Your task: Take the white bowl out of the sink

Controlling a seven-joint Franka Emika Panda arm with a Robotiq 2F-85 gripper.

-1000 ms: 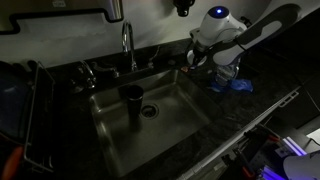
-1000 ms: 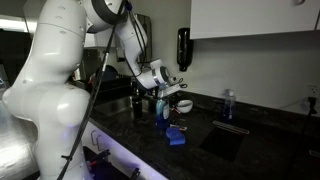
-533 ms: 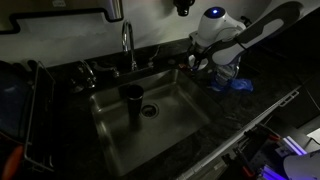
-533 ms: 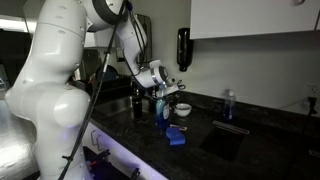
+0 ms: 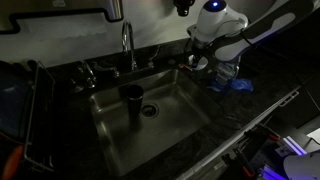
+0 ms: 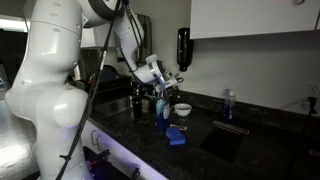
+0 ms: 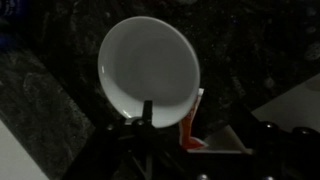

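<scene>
The white bowl (image 7: 150, 62) rests on the dark speckled counter, right of the sink (image 5: 115, 135) and outside it. It also shows as a small pale bowl (image 6: 183, 108) (image 5: 198, 62) in both exterior views. My gripper (image 7: 170, 118) hangs just above the bowl's near rim, with the jaws apart and not pressing on it. Seen from outside, the gripper (image 5: 203, 55) (image 6: 167, 90) sits a little above the counter. A dark cup (image 5: 131, 101) stands upright in the sink beside the drain.
A curved chrome faucet (image 5: 127, 45) rises behind the sink. A blue cloth (image 5: 233, 85) lies on the counter right of the bowl. A blue bottle (image 6: 163, 108) stands close to the gripper. A dish rack (image 5: 20, 115) sits left of the sink.
The jaws have gone from shut on the bowl's rim to open. The gripper has lifted slightly, and the bowl stays on the counter.
</scene>
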